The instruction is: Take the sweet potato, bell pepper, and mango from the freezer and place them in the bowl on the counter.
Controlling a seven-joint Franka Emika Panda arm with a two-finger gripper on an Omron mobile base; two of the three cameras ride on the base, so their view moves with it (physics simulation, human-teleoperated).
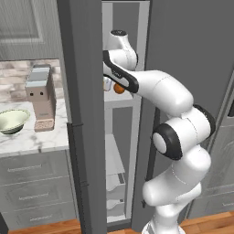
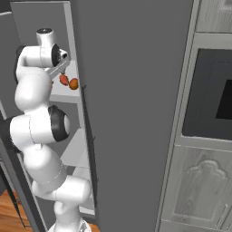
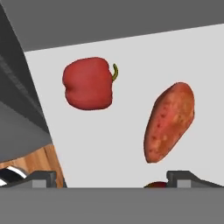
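My gripper (image 3: pixel 113 178) is open, reaching into the freezer (image 1: pixel 121 103) and hovering over its pale shelf (image 3: pixel 109 144). The red bell pepper (image 3: pixel 87 83) lies on that shelf ahead and to the left in the hand view. The reddish-orange sweet potato (image 3: pixel 169 122) lies ahead and to the right, and nothing is between my fingers. A sliver of the mango (image 3: pixel 155 184) peeks in beside the right fingertip. From the base, the orange mango (image 1: pixel 119 89) (image 2: pixel 73 84) and the sweet potato (image 2: pixel 64 79) sit on the shelf just past my hand. The cream-green bowl (image 1: pixel 11 120) stands on the marble counter (image 1: pixel 32 139) at far left.
The open dark freezer door (image 1: pixel 80 114) stands between the compartment and the counter. A coffee machine (image 1: pixel 41 98) stands on the counter beside the bowl. Lower freezer drawers (image 1: pixel 116 183) sit beneath the shelf. A built-in oven (image 2: pixel 213 90) is on the right.
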